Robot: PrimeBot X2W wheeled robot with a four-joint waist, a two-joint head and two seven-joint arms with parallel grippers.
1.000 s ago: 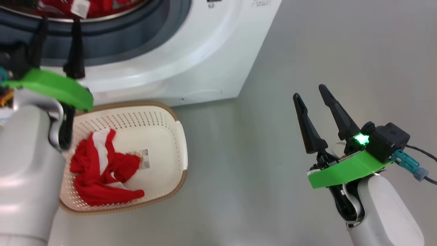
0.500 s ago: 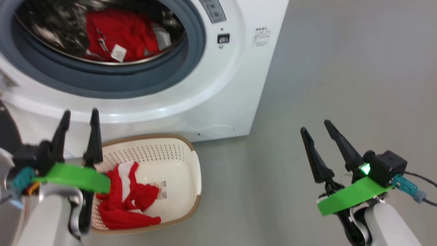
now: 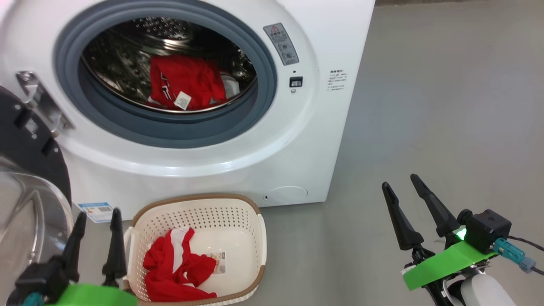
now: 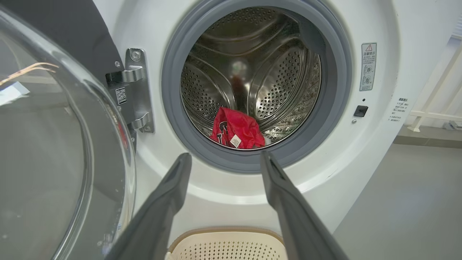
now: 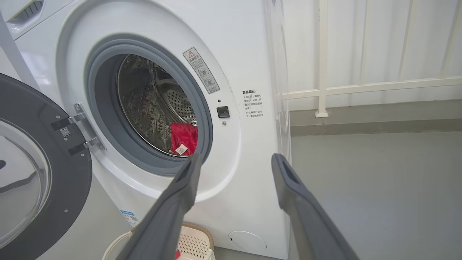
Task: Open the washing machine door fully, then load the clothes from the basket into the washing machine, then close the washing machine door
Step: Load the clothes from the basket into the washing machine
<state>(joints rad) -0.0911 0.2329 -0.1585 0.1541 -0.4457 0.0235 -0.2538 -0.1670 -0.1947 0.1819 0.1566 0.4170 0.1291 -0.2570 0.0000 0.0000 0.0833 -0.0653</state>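
The white washing machine point(image 3: 297, 140) point(image 4: 361, 151) point(image 5: 252, 144) stands with its door point(image 3: 25, 178) point(image 4: 47, 144) point(image 5: 32, 173) swung open to the left. One red garment point(image 3: 185, 83) point(image 4: 236, 128) point(image 5: 184, 139) lies in the steel drum. The cream basket point(image 3: 255, 221) point(image 4: 223, 245) point(image 5: 195, 238) sits on the floor in front of the machine, holding red clothes point(image 3: 174, 272) with white stripes. My left gripper point(image 3: 97, 214) point(image 4: 223, 159) is open and empty, just left of the basket. My right gripper point(image 3: 400, 182) point(image 5: 234, 159) is open and empty over bare floor to the right.
Grey floor point(image 3: 425, 106) stretches to the right of the machine. A white railing point(image 5: 321, 72) and wall stand behind it. A blue sticker point(image 3: 95, 211) sits low on the machine front, near the open door.
The head camera has tilted up, bringing the drum and door into view. My left gripper has drawn back from the drum opening to beside the basket; both stay open.
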